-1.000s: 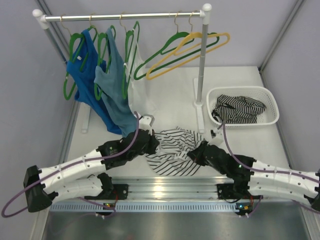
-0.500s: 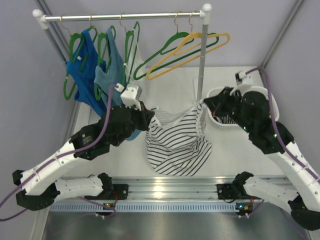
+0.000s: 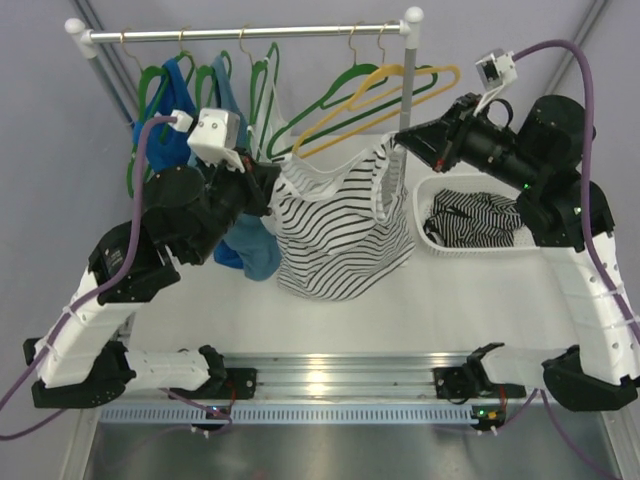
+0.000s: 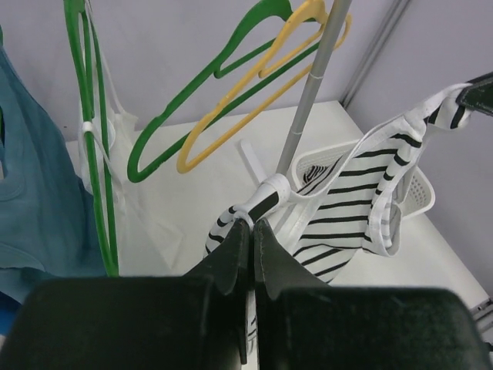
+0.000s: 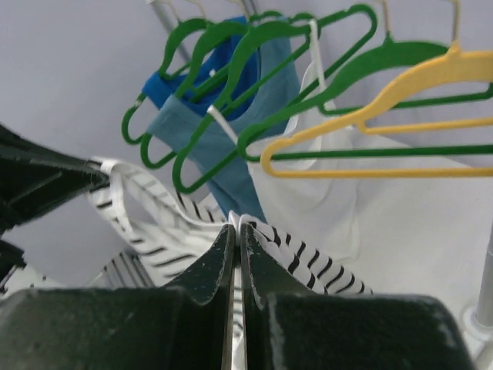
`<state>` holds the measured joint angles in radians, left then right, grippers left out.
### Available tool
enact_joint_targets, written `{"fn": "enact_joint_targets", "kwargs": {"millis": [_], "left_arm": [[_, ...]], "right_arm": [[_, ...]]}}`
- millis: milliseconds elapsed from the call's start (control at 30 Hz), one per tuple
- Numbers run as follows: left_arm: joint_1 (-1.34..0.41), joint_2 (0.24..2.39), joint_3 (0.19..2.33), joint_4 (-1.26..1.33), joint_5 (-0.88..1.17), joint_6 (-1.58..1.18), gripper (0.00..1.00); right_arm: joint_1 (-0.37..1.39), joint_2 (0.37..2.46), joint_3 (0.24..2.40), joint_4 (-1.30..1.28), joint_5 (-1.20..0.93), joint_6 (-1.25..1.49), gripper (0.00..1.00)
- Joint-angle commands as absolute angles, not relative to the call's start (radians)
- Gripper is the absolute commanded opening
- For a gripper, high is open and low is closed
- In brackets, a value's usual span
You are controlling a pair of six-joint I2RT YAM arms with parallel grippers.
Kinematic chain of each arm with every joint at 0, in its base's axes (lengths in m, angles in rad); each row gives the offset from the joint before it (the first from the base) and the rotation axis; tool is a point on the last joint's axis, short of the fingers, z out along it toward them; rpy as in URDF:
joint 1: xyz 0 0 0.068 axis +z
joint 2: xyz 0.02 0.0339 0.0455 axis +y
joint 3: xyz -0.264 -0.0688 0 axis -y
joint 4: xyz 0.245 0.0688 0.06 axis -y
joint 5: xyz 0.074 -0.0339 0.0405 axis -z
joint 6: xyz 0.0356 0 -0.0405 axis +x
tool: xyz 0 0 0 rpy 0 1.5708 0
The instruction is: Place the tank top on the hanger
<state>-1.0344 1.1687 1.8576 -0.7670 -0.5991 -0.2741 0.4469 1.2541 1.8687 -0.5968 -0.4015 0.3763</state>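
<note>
White table, grey walls, rail at the back.
- Tank top: aloft below the rail, stretched between the arms.
- Left gripper and right gripper: jaws pinched tight, one strap each.
- Step: presenting the top.
- Next, probably: release the top onto the table.

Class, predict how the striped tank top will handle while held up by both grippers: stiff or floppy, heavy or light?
Probably floppy: the tank top sags between the left gripper and right gripper. Likely light: two small pinches alone carry it.
</note>
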Motion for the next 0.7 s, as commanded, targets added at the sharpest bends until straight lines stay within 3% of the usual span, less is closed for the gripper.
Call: {"fn": "enact_joint_targets", "kwargs": {"millis": [0, 167, 333, 533, 667], "left_arm": [[-1.029, 1.137, 1.804, -0.807, -0.571, -0.284, 0.0], [-1.031, 0.996, 1.395, -0.712, -0.437, -0.437, 0.0], [-1.029, 0.928, 0.974, -0.58, -0.361, -0.593, 0.0], [-1.028, 0.998, 0.802, -0.434, -0.328, -0.638, 0.0], [-1.014, 1.054, 0.796, -0.413, -0.318, -0.627, 0.0]], "right_arm": [[0.433, 1.188, 1.768, -0.542, -0.537, 0.387, 0.0], [0.433, 0.907, 1.199, -0.341, -0.637, 0.448, 0.0], [0.434, 0.683, 0.644, -0.229, -0.605, 0.544, 0.01], [0.434, 0.617, 0.41, -0.262, -0.45, 0.617, 0.16], [0.44, 0.565, 0.408, -0.365, -0.329, 0.633, 0.37]]}}
